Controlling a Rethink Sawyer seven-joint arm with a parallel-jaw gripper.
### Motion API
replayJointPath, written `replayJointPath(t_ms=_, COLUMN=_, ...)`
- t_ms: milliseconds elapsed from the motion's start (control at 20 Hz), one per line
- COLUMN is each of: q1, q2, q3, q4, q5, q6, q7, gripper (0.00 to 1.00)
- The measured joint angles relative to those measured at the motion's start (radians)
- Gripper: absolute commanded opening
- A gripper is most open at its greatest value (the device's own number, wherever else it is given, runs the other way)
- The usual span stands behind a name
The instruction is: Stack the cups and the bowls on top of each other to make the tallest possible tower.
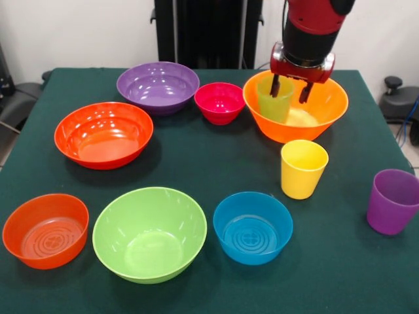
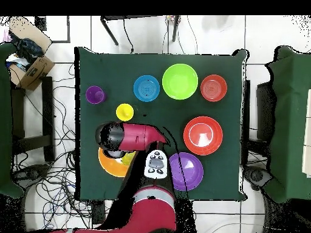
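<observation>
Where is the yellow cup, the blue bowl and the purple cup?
yellow cup (image 1: pixel 302 171), front view, on its outer side wall.
blue bowl (image 1: pixel 253 235), front view, on its inside bottom.
purple cup (image 1: pixel 391 204), front view, on its outer wall.

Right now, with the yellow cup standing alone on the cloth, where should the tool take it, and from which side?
Grip the yellow cup at its rim, coming straight down from above. It stands upright with its mouth open upward, and it tapers toward the base, so one finger inside and one outside the wall should hold. The blue bowl and the big orange bowl sit close, so a sideways approach looks more crowded.
</observation>
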Motion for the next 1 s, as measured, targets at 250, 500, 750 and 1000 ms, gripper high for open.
replayJointPath(t_ms=250, q1=0.0, q2=-0.023, q3=0.018, q4=0.012, q5=0.0, q6=0.0, q7=0.0, gripper=1.0)
replayJointPath(t_ms=500, q1=0.0, q2=-0.046, q3=0.032, q4=0.016, q5=0.0, q6=0.0, q7=0.0, gripper=1.0)
replayJointPath(t_ms=750, q1=0.0, q2=-0.067, q3=0.046, q4=0.016, q5=0.0, q6=0.0, q7=0.0, gripper=1.0)
replayJointPath(t_ms=1000, q1=0.002, q2=-0.064, q3=0.052, q4=-0.001, q5=-0.001, q6=0.0, q7=0.0, gripper=1.0)
